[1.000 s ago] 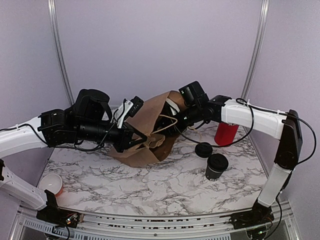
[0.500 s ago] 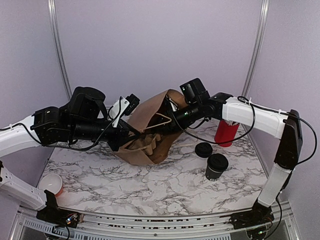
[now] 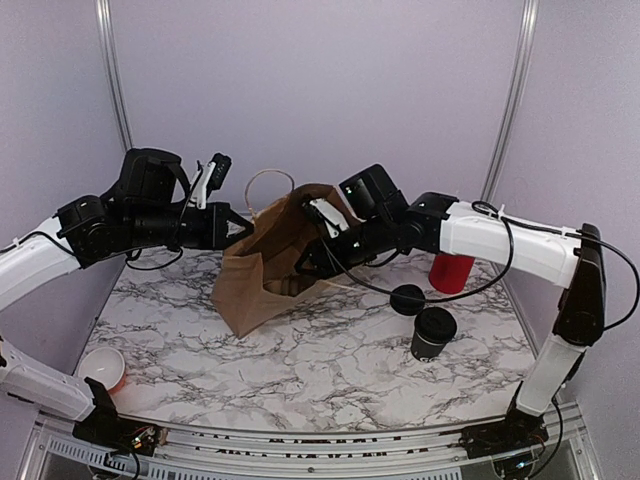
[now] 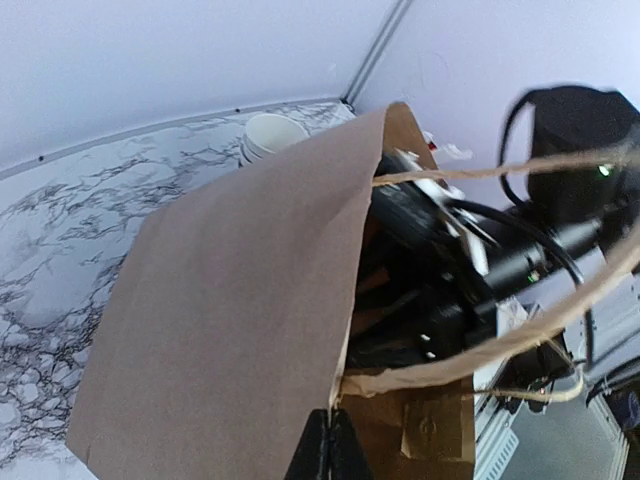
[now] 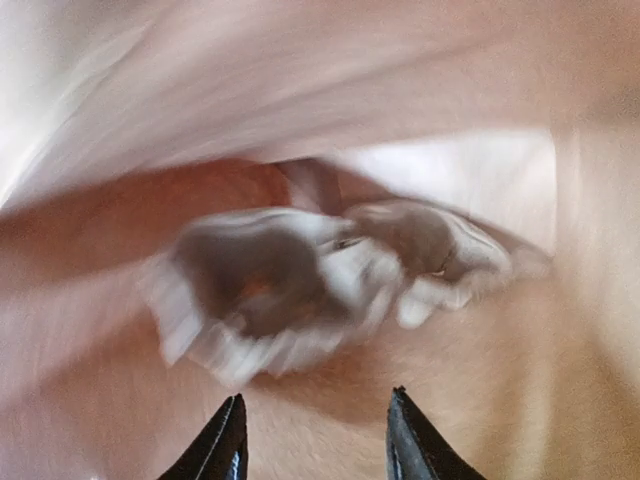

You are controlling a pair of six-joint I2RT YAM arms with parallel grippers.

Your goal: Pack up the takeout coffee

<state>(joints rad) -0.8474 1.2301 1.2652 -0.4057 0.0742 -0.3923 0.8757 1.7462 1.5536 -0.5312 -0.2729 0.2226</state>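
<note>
Top external view shows the bag [image 3: 250,290] with its base on the table [image 3: 340,375] near the middle and its mouth turned up and toward the right arm. Left gripper [image 3: 238,226] is pinched together on the bag's upper left rim. The left wrist view shows its dark fingertips [image 4: 320,455] closed against that paper edge, with the twine handles [image 4: 480,345] looping across the mouth. Right gripper [image 3: 306,264] reaches into the mouth, its tips partly hidden by the paper. Right wrist view, badly smeared, looks down the inside of the bag. There the two fingers [image 5: 222,440] stand apart with nothing between them. Ahead of them, on the paper, lies what seems to be an empty cup carrier, its round hollow dark with pale edges, too blurred to be sure of. A pale lump [image 5: 430,245] sits just beside it. On the table right of the bag, a flat lid [image 3: 407,298] lies just behind a black cup [image 3: 433,335]; whether that cup is capped I cannot tell. Red cup [image 3: 452,272] stands behind them near the back wall, under the right arm. White cup [image 3: 100,367] sits at the near left corner, well apart from the rest.
</note>
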